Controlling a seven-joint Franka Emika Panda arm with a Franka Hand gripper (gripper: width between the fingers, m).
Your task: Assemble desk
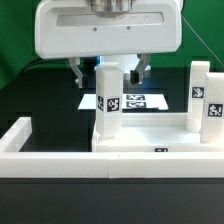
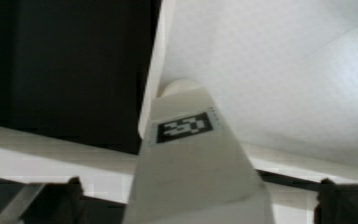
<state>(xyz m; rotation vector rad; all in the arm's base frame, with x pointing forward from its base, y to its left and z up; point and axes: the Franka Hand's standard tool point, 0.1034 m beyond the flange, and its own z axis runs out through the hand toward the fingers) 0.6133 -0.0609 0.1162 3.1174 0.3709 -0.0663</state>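
Note:
The white desk tabletop (image 1: pixel 150 135) lies flat against the border wall, with a small tag on its near edge. A white square leg post (image 1: pixel 106 115) stands upright at its corner on the exterior view's left, tag facing the camera. Two more leg posts (image 1: pixel 200 88) (image 1: pixel 214 108) stand at the exterior view's right end. My gripper (image 1: pixel 108 72) hangs over the left post, open, with one dark finger (image 1: pixel 78 72) on each side of its top. In the wrist view the tagged post (image 2: pixel 190 150) rises between the fingers (image 2: pixel 60 198), with a gap on both sides of my gripper (image 2: pixel 194 205).
A long low white border wall (image 1: pixel 40 150) runs along the front and turns back at the exterior view's left. The marker board (image 1: pixel 145 100) lies flat on the black table behind the tabletop. A green backdrop closes the back.

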